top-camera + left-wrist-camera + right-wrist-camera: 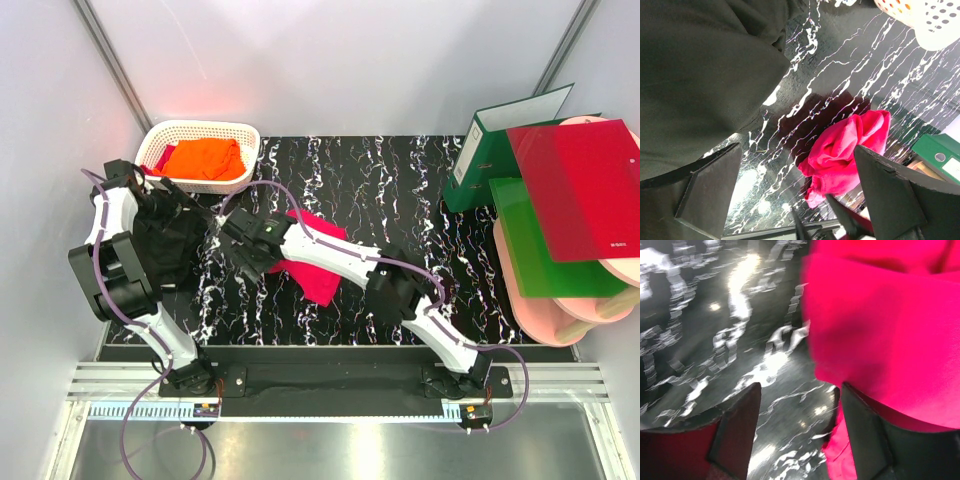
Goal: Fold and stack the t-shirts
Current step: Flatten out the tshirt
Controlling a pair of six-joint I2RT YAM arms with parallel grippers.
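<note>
A crimson-pink t-shirt lies crumpled in the middle of the black marbled table; it also shows in the left wrist view and the right wrist view. A black t-shirt lies bunched at the left, filling the upper left of the left wrist view. An orange t-shirt sits in the basket. My left gripper is open beside the black shirt. My right gripper is open at the pink shirt's left edge, cloth against its right finger.
A white lattice basket stands at the back left. At the right are a green binder, a glossy red folder, a green folder and pink round trays. Grey walls close the sides.
</note>
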